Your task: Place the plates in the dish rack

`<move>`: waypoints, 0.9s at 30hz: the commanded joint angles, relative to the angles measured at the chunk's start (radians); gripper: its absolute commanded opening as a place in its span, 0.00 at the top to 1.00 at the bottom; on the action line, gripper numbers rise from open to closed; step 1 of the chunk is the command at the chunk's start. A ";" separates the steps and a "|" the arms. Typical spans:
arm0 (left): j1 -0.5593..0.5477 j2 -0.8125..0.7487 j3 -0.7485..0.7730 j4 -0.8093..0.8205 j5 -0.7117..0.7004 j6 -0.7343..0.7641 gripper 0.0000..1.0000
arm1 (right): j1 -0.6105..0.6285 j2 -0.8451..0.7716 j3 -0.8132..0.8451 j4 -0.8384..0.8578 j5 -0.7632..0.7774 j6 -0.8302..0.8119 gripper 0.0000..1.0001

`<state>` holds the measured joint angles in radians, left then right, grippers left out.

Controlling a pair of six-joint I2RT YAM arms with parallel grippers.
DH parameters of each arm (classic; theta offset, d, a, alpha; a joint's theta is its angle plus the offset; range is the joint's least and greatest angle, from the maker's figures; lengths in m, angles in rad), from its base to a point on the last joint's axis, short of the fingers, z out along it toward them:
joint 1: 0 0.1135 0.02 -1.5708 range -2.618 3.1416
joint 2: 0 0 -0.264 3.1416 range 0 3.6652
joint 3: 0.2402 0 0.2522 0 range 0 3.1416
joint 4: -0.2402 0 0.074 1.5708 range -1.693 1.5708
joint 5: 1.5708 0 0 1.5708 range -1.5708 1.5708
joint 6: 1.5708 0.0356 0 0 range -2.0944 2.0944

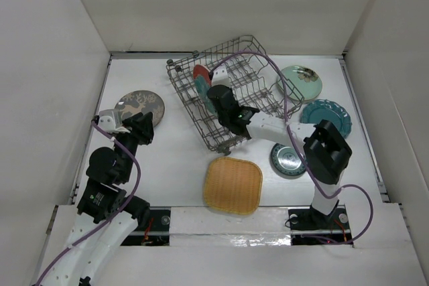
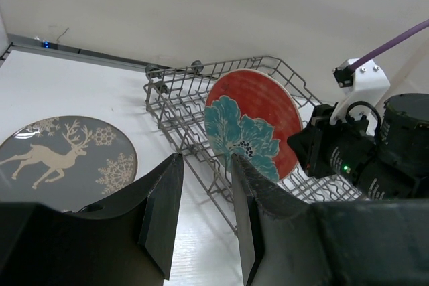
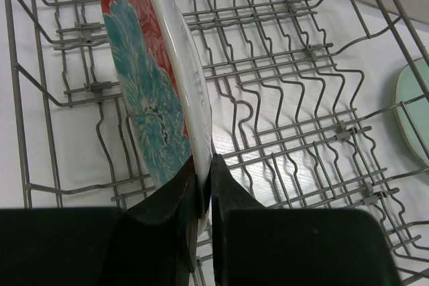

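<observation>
The dish rack sits askew at the table's middle back. A red plate with teal flowers stands on edge inside it, its side rim pinched by my right gripper, which is shut on it. My left gripper hangs open high above the table by the near edge of the grey deer plate, holding nothing. Flat on the table lie the yellow woven plate, pale mint plate, teal scalloped plate and small dark ringed plate.
White walls close the table in at the back and both sides. My right arm reaches from its base across the dark ringed plate to the rack's near side. A purple cable loops over the rack.
</observation>
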<state>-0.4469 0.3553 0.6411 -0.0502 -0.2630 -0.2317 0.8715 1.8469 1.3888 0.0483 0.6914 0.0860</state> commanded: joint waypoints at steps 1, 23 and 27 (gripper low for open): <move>0.005 -0.016 -0.004 0.033 0.008 0.009 0.69 | 0.043 0.005 0.068 0.160 0.095 -0.005 0.90; 0.005 -0.065 -0.006 0.024 0.025 0.003 0.68 | 0.103 -0.118 0.076 0.058 0.045 0.031 0.48; 0.005 -0.070 -0.006 0.026 0.028 0.005 0.68 | 0.103 -0.187 0.058 0.033 0.011 0.047 0.47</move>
<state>-0.4450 0.2985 0.6411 -0.0551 -0.2447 -0.2321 0.9741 1.7473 1.4208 0.0708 0.7235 0.1131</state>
